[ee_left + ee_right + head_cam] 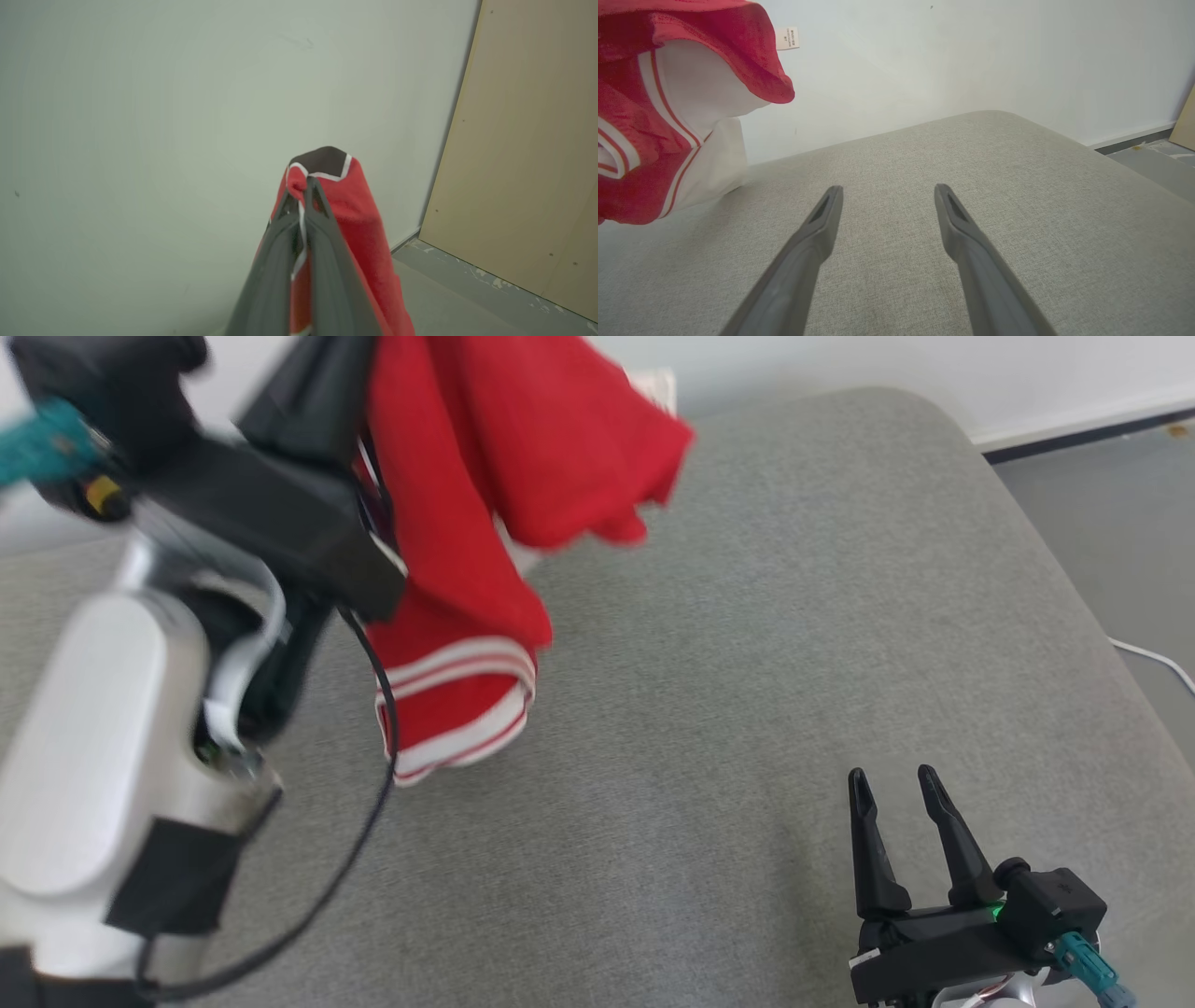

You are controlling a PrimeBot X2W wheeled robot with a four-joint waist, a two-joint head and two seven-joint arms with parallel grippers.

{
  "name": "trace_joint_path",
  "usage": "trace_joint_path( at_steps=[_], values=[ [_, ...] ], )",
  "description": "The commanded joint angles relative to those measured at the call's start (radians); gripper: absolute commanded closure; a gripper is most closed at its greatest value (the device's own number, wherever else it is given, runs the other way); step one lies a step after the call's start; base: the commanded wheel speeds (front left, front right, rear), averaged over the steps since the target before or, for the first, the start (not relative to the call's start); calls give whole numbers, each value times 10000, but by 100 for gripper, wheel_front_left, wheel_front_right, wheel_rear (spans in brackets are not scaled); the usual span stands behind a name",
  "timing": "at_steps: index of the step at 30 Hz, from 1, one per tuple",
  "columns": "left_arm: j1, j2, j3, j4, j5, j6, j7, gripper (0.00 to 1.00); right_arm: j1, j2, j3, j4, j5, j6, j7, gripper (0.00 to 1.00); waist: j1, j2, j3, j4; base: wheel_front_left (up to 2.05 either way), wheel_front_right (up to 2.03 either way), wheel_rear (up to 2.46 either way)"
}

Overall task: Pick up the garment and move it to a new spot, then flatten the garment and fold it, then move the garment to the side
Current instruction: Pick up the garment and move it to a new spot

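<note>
The red garment (448, 551) hangs in the air over the far left part of the grey cushion (747, 663), its white-striped hem dangling lowest and clear of the fabric below. The left gripper (306, 186) is clamped tight on a bunched fold beside the dark, white-outlined print. A small white label (787, 38) sticks out from an upper edge. The right gripper (896, 782) hovers near the cushion's near right corner, fingers spread wide and holding nothing.
</note>
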Motion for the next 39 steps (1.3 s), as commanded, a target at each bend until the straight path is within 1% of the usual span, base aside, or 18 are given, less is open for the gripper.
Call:
trace_joint_path(
  at_steps=[1,7,12,13,20,21,22,24,26,28,29,33,36,39],
  values=[
    [493,-86,-117,88,3,57,-129,100,-79,7,9,-21,39,-21,-19,0,0,0,174,-285,0,0,0],
    [1865,-246,-453,698,5,86,-650,100,-67,4,6,-43,-72,-21,-19,0,0,0,308,-259,0,0,0],
    [2894,-328,-505,2015,-130,47,-1239,100,-188,5,99,-43,-144,-21,-19,0,0,0,395,-161,0,0,0],
    [2894,-328,-505,2015,-130,47,-1239,100,-188,5,99,-43,-144,-21,-19,0,0,0,395,-161,0,0,0],
    [3596,-716,-715,3525,-201,-170,-2045,100,-233,5,144,-156,-226,-21,-19,0,0,0,268,118,0,0,0],
    [3585,-804,-733,3599,-206,-183,-2184,45,-231,2,129,-198,-234,-21,-19,0,0,0,236,186,0,0,0],
    [3565,-919,-777,3654,-230,-211,-2326,0,-224,2,74,-246,-238,-21,-19,0,0,0,190,279,0,0,0],
    [3433,-1045,-815,3660,-139,-252,-2642,0,-214,7,63,-325,-255,-21,-19,0,0,0,94,460,0,0,0],
    [3302,-1044,-809,3614,11,-254,-2971,0,-195,5,62,-391,-310,-21,-19,0,0,0,-17,646,0,0,0],
    [3266,-1011,-783,3564,116,-135,-3284,0,-159,5,46,-430,-322,-21,-20,0,0,0,-151,833,0,0,0],
    [3286,-960,-727,3446,252,-25,-3583,0,-125,4,23,-495,-356,-21,-19,0,0,0,-290,997,0,0,0],
    [3602,-658,-494,3137,591,317,-4020,0,-58,5,24,-646,-367,-21,-19,0,0,0,-517,1241,0,0,0],
    [4036,-390,-241,2920,763,609,-4233,0,22,4,68,-730,-380,-21,-19,0,0,0,-646,1354,0,0,0],
    [4625,-53,-42,2722,1157,877,-4346,0,90,4,73,-782,-387,-21,-18,0,0,0,-756,1449,0,0,0]
  ],
)
